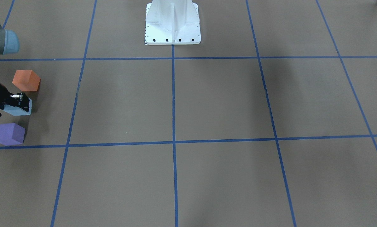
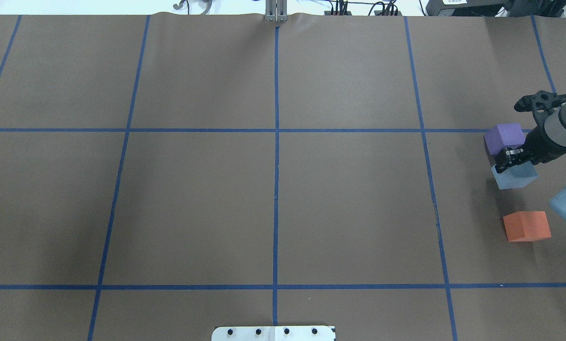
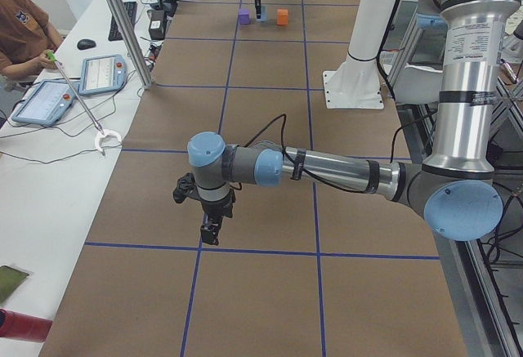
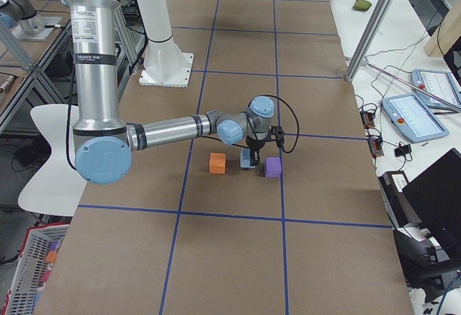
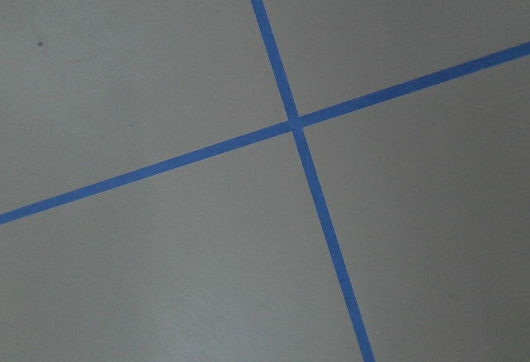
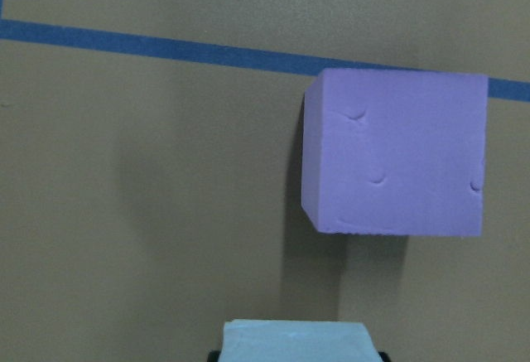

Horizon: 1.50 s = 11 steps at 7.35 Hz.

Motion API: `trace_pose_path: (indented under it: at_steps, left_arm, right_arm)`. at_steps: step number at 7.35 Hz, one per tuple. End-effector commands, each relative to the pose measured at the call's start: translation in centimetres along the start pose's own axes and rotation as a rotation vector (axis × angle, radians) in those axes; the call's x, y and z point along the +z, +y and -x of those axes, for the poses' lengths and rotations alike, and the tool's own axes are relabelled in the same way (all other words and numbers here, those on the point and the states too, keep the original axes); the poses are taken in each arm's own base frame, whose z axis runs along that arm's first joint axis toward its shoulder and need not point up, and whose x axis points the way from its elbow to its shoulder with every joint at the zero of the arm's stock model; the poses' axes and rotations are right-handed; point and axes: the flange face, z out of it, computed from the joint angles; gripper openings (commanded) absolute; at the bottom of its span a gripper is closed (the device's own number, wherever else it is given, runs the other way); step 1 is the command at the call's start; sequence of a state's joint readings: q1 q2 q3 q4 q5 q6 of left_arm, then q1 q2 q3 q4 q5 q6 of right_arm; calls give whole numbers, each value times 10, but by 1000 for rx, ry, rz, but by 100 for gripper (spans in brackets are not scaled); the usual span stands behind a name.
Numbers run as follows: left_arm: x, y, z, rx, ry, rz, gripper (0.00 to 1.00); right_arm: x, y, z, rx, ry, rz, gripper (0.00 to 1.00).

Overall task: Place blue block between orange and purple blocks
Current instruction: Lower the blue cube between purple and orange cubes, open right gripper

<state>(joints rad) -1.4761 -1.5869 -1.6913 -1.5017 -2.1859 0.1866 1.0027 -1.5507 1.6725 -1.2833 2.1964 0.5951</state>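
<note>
Blue block [image 6: 294,339], pinched at its sides by the right gripper's [image 2: 511,160] 2 fingers, lies in line between purple block [image 2: 504,136] and orange block [image 2: 526,226], nearer purple.

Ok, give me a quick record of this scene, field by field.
light blue foam block: between the other two, nearer purple
orange foam block: robot-side end of row, clear gap to blue
purple foam block: far end, small gap to blue
right tool: on blue block, apparently gripping it
left tool: above brown taped table, state unclear
</note>
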Motion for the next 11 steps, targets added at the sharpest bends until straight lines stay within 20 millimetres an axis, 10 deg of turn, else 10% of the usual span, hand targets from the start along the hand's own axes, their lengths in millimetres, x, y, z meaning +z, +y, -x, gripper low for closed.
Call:
trace_pose_path:
  at_steps: [1, 3, 7, 11]
  left_arm:
    - [-1, 0, 0, 1, 0, -2, 100]
    - [-1, 0, 1, -2, -2, -1, 100]
    - [-6, 10, 17, -41, -4, -4, 100]
    - [8, 35, 30, -40, 4, 22, 100]
  right_arm:
    - [11, 0, -8, 13, 11, 21, 18]
    - [15, 1, -11, 16, 14, 27, 100]
    - [-6, 1, -8, 8, -10, -3, 100]
    - [-118, -27, -103, 57, -151, -149, 100]
